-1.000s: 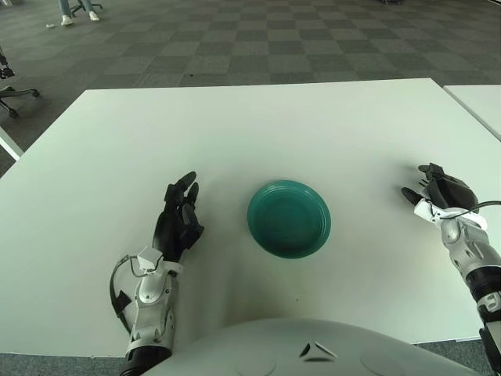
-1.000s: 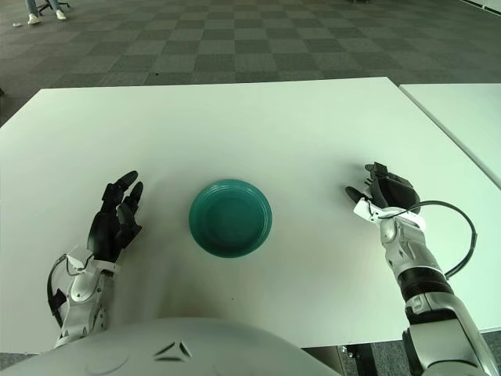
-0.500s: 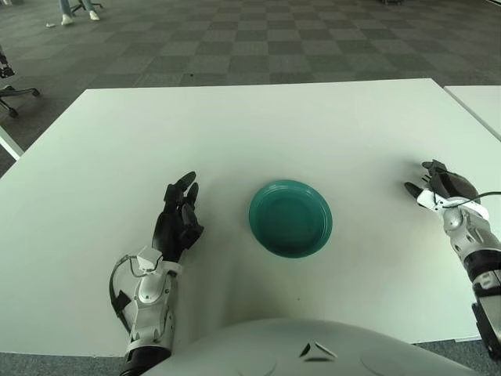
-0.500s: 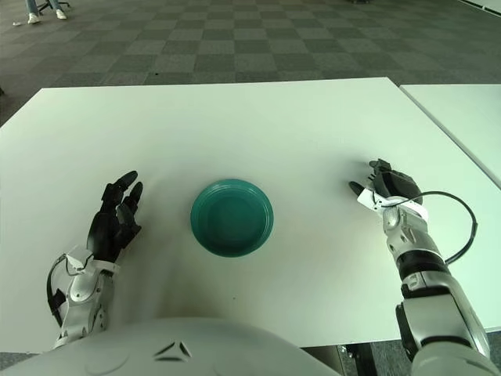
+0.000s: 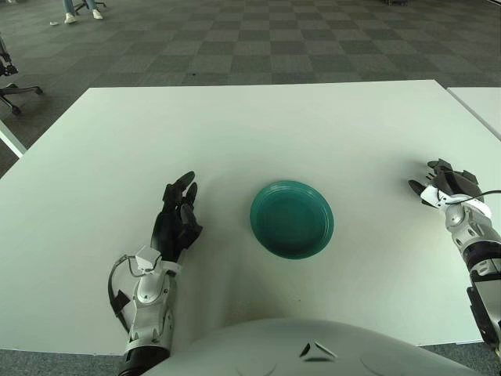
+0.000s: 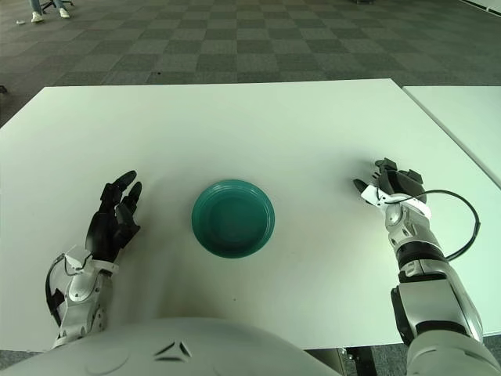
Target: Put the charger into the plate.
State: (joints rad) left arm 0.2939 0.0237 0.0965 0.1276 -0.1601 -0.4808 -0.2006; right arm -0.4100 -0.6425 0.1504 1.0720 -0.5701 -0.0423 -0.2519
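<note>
A round teal plate [image 5: 292,219] sits on the white table [image 5: 258,125], a little in front of its middle, with nothing in it. No charger shows in either view. My left hand [image 5: 178,210] lies to the left of the plate, fingers stretched forward and holding nothing. My right hand [image 6: 385,178] is far to the right of the plate near the table's right side, its dark fingers spread with nothing visible between them.
A black cable [image 6: 462,227] loops out from my right forearm over the table's right edge. A second white table [image 6: 462,117] stands to the right across a narrow gap. Grey checkered carpet lies beyond the far edge.
My right hand has drifted further right, away from the plate, and its fingers have stayed spread. The left hand and the plate have stayed put.
</note>
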